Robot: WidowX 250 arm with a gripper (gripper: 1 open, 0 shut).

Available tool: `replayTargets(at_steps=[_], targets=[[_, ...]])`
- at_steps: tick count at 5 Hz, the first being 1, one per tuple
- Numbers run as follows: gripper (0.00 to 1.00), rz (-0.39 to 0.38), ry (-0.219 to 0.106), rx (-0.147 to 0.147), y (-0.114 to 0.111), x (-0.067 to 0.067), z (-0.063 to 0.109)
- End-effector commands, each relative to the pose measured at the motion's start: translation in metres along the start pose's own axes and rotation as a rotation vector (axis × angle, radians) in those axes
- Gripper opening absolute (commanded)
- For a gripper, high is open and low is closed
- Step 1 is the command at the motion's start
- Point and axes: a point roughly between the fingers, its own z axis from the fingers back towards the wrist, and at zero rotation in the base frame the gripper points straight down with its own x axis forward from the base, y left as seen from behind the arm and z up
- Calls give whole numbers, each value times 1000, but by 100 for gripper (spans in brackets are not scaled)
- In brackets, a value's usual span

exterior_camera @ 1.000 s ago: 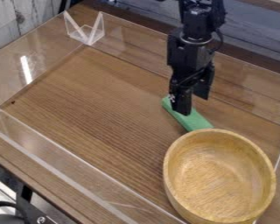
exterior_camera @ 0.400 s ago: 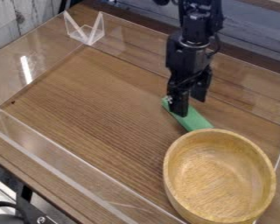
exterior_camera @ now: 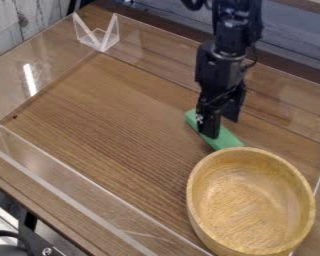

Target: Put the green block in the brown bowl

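Gripper (exterior_camera: 215, 122) pointed straight down, jaws spread wide, nothing held

Green block (exterior_camera: 218, 133) lying flat on wooden table (exterior_camera: 96, 110), directly under fingertips, middle partly hidden behind them

Brown bowl (exterior_camera: 251, 205) just below and right of gripper in view, empty

Judged step: grasp. Jaws to be set astride block's narrow width, centred along bar, lowered until table nearly met, then closed

Contact cannot be told

**Wood-Grain Table Behind Clear Panels**

A table (exterior_camera: 103, 110) of dark brown wood grain fills most of the view, its lines running from far left to near right. Low clear plastic walls (exterior_camera: 69, 175) fence the surface on the near and left sides, catching pale glare. At the far left corner stands a small clear bracket (exterior_camera: 96, 33). Beyond the far edge lies a dark strip (exterior_camera: 296, 40). The light is soft and even.
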Motion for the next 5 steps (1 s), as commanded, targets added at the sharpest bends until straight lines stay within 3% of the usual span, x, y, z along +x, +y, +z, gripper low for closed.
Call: replayTargets(at_steps=[1, 2, 3, 4, 5], targets=[[100, 7, -8, -45, -8, 18, 5], [100, 15, -4, -37, -15, 17, 6], [0, 86, 10, -41, -13, 11, 4], [0, 151, 39, -46, -10, 2, 10], [0, 182, 79, -43, -12, -4, 27]])
